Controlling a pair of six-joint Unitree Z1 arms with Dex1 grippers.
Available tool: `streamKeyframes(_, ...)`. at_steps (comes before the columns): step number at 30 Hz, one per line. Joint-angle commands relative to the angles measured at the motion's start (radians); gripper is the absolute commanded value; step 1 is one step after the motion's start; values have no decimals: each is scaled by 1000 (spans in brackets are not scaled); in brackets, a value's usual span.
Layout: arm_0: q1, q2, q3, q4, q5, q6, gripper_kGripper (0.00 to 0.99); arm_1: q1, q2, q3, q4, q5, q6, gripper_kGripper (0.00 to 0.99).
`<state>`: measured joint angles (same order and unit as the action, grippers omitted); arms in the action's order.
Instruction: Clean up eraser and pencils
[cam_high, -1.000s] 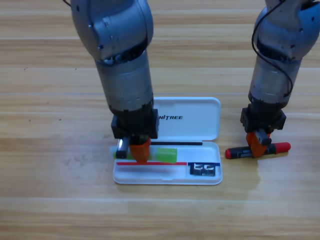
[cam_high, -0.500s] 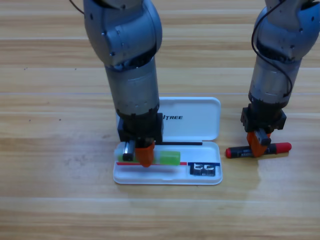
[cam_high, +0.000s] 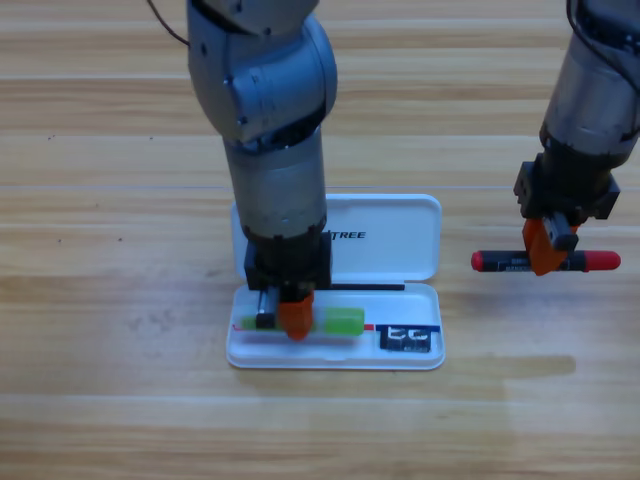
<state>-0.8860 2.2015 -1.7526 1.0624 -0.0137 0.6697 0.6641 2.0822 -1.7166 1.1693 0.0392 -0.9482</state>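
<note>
Left gripper (cam_high: 290, 322) is just above the case (cam_high: 400, 360), clamped on the green pencil (cam_high: 340, 320), which is held lengthwise just above the tray so it fits between the end walls. Eraser (cam_high: 408, 339) sits in the tray's right end, just beside the pencil tip. Right gripper (cam_high: 548, 255) holds the red-ended pencil (cam_high: 600, 262) level, right of the case; open table between them

The table (cam_high: 100, 150) is pale wood with a smooth, faintly shiny grain. The white case (cam_high: 400, 240) at centre looks like glossy plastic. The green pencil (cam_high: 340, 321) seems translucent plastic; both arms' grey shells have a dull metallic sheen.
</note>
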Motion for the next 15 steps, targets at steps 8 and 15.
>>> streamKeyframes(8, -24, 63, -10, -7, -5, -25, 0, 41, 15, 26, 15, -28, 19, 0)
streamKeyframes(15, -24, 66, -13, -4, -5, -25, 209, 45, 16, 28, 16, -33, 23, 0)
